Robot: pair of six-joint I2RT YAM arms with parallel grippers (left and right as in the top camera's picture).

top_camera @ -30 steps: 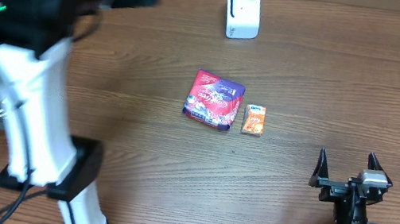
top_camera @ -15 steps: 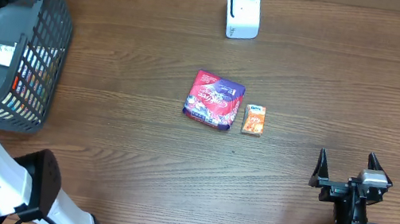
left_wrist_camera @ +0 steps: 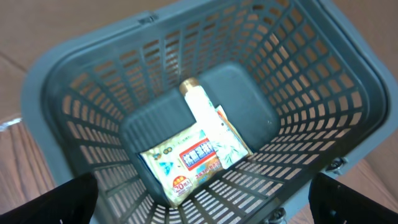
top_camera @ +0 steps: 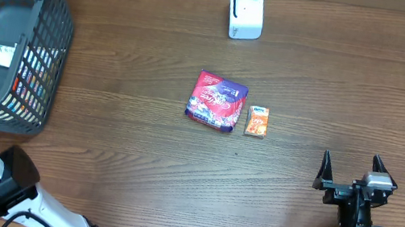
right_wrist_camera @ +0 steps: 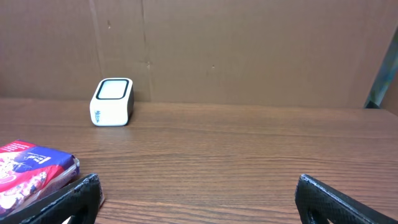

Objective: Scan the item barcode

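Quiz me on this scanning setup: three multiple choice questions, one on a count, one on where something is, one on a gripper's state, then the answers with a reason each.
1. Leaving out the scanner and the basket, how many items lie on the table?
A) none
B) two
C) four

2. Where is the orange box?
A) inside the basket
B) on top of the scanner
C) beside the red packet, on the right arm's side

3. How is the right gripper?
A) open and empty
B) shut on the orange box
C) shut on the red packet

Answers:
1 B: only the red packet and the orange box lie there.
2 C: the overhead view shows it next to the packet.
3 A: its fingers stand apart with nothing between them.
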